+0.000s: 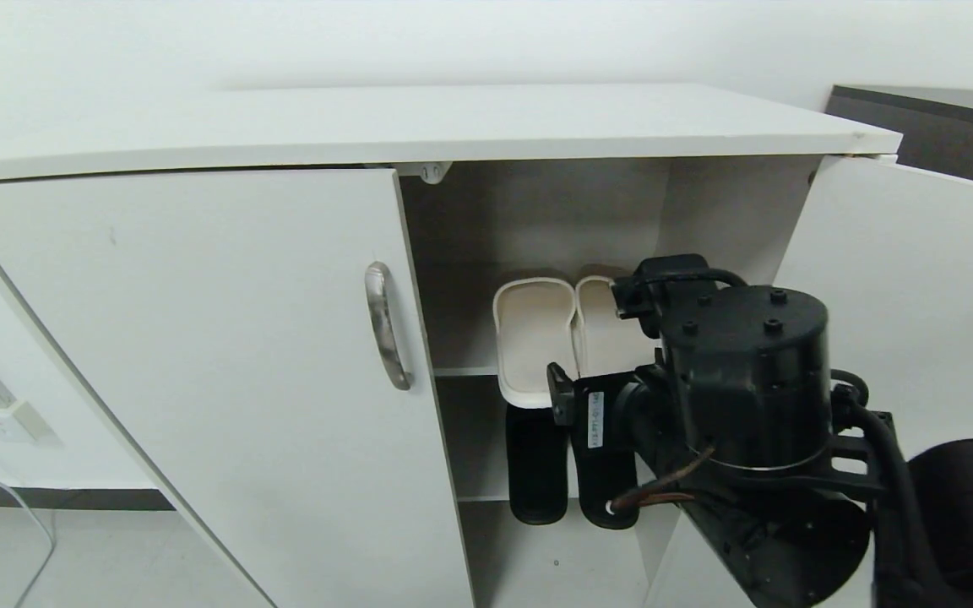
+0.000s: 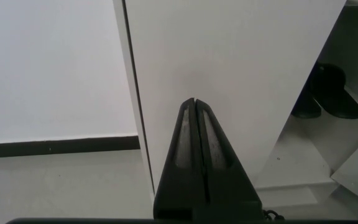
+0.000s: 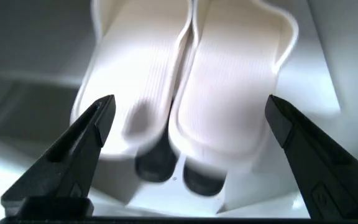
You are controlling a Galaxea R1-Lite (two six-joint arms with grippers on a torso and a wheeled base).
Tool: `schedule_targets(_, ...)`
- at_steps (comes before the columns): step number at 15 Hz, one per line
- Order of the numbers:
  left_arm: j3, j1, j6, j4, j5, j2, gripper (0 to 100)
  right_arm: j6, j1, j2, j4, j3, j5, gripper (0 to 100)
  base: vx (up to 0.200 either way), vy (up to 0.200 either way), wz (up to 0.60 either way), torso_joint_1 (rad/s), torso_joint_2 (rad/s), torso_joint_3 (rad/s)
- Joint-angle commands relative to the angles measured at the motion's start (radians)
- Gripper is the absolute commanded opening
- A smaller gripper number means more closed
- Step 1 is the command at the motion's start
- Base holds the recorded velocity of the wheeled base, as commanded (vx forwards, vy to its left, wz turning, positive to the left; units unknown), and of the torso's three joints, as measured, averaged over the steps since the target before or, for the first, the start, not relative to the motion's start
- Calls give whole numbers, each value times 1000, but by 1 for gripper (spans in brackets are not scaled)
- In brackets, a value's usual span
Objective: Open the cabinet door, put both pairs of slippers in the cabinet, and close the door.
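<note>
The white slippers (image 1: 533,338) are seen straight ahead of the right gripper (image 3: 189,102), lengthwise along its reach, untouched between wide-spread jaws; the black slippers (image 1: 537,469) lie below; the open door (image 1: 909,295) is judged nearest this arm, to its right

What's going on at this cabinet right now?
Both pairs of slippers are already in the cabinet: the white slippers sit on the upper shelf, the black slippers on the shelf below. The right door is swung open and the left door is shut. The right hand is open just in front of the white pair, gripping nothing. The left hand is shut and empty beside the left door.
</note>
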Motion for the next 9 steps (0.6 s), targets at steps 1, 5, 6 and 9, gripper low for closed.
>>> schedule_targets(1,0,1,-1,0,0,1,0,-2,15,-38,-6,37,2,0,0,0,0,0,0,0)
schedule_targets(5,0,0,-1,0,0,1,0,1,16,-23,-6,40,3,0,0,0,0,0,0,0)
schedule_targets(6,0,0,1,0,0,1,0,3,16,-21,-6,40,3,0,0,0,0,0,0,0)
schedule_targets(9,0,1,1,0,0,1,0,4,16,-24,-6,40,2,0,-67,0,0,-2,1,2)
